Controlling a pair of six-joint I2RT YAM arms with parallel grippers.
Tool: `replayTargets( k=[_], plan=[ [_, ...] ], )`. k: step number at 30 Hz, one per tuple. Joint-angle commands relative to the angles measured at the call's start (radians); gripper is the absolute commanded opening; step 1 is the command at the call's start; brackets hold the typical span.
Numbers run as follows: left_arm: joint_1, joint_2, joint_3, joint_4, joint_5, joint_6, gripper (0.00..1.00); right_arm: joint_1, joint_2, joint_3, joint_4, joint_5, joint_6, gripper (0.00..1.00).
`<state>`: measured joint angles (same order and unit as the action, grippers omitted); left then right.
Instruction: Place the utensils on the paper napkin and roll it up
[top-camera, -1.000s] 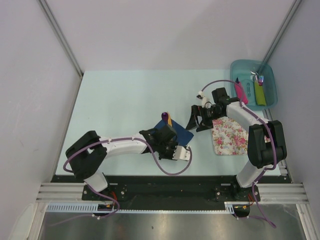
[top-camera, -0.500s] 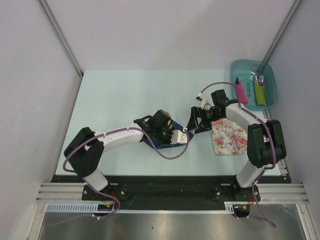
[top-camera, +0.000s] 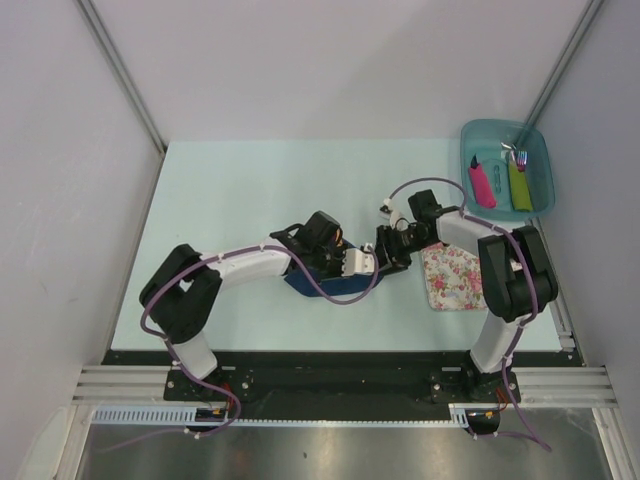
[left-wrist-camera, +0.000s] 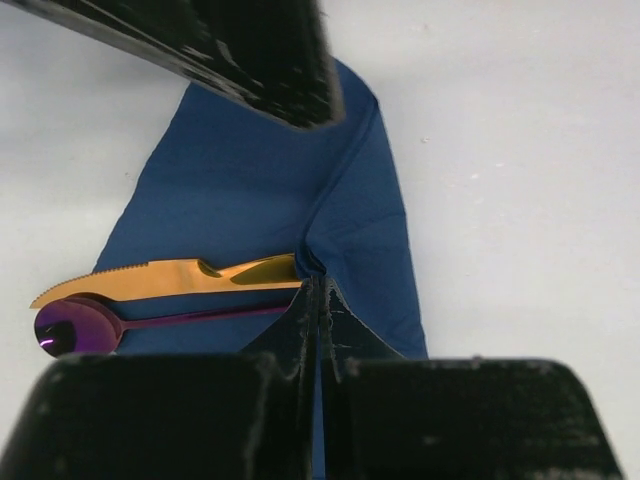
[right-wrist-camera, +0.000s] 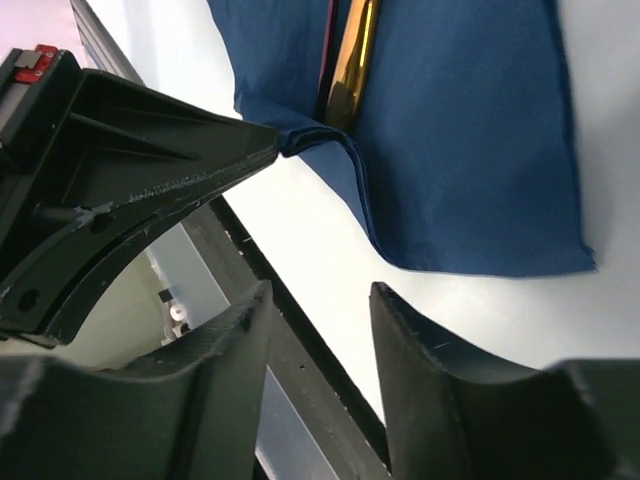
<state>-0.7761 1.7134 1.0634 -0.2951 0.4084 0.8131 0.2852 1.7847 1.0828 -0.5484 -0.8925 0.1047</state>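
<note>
The left arm (top-camera: 240, 265) lay stretched low from its base at the near left, forearm running rightward toward the middle, wrist bent over. The left gripper (left-wrist-camera: 316, 295) had its fingers pressed together, a fold of the paper napkin (left-wrist-camera: 250, 190) pinched between the tips. The right arm (top-camera: 505, 275) was folded sharply at the elbow, forearm extended leftward. The right gripper (right-wrist-camera: 318, 340) stood with its fingers (right-wrist-camera: 430, 390) apart around nothing (tips just beside the left gripper, facing it).

From above, the left arm (top-camera: 250, 263) covers most of the navy napkin (top-camera: 325, 290). The gold knife (left-wrist-camera: 165, 280) and purple spoon (left-wrist-camera: 75, 328) handles vanish under its fold.
</note>
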Motion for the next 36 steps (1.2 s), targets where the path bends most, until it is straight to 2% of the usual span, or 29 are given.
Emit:
replayTargets(
  k=[1,3,14,16,17,18,20,21,26,30,36],
  plan=[
    [0.017,0.014,0.044,0.047,0.003,0.009,0.00,0.045,0.030,-0.001,0.064,-0.034,0.029,0.47],
    [0.018,0.018,0.046,0.045,0.001,0.009,0.00,0.058,0.041,-0.001,0.076,-0.033,0.042,0.42],
    [0.028,0.032,0.035,0.080,-0.010,-0.017,0.01,0.115,0.137,0.003,0.154,-0.022,0.095,0.35],
    [0.032,0.026,0.040,0.077,-0.011,-0.040,0.06,0.120,0.150,0.003,0.174,-0.004,0.104,0.34],
    [0.035,0.022,0.040,0.076,-0.011,-0.052,0.15,0.120,0.153,0.003,0.174,0.003,0.110,0.33],
    [0.038,0.014,0.040,0.074,-0.011,-0.064,0.20,0.120,0.163,0.003,0.176,0.009,0.113,0.32],
    [0.054,-0.020,0.038,0.065,0.003,-0.116,0.30,0.118,0.173,0.005,0.173,0.018,0.110,0.32],
    [0.061,-0.029,0.041,0.059,0.015,-0.138,0.32,0.118,0.183,0.003,0.174,0.020,0.109,0.32],
    [0.120,-0.093,0.041,0.016,0.113,-0.354,0.32,0.117,0.193,0.005,0.174,0.026,0.109,0.31],
    [0.126,-0.153,-0.023,0.062,0.147,-0.501,0.34,0.114,0.193,0.003,0.169,0.043,0.105,0.31],
    [0.130,-0.133,-0.063,0.115,0.279,-0.701,0.30,0.115,0.196,0.009,0.165,0.053,0.105,0.31]
  ],
)
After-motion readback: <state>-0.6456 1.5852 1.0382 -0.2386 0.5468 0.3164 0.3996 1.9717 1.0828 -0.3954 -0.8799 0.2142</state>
